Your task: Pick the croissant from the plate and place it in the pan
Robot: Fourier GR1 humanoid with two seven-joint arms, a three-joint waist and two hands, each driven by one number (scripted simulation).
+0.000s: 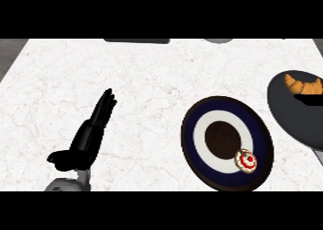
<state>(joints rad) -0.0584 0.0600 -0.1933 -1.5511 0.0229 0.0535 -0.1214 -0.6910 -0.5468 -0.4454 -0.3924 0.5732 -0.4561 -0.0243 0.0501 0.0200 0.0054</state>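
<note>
the croissant point(303, 84) already lies in the pan point(290, 114), right of the plate point(197, 134). our left hand point(91, 130), fingers straight and together, rests left of the plate. we judge placement complete; we keep clear of the pan.

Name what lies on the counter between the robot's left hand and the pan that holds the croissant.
In the head view, the plate lies between the left hand and the pan holding the croissant.
</note>
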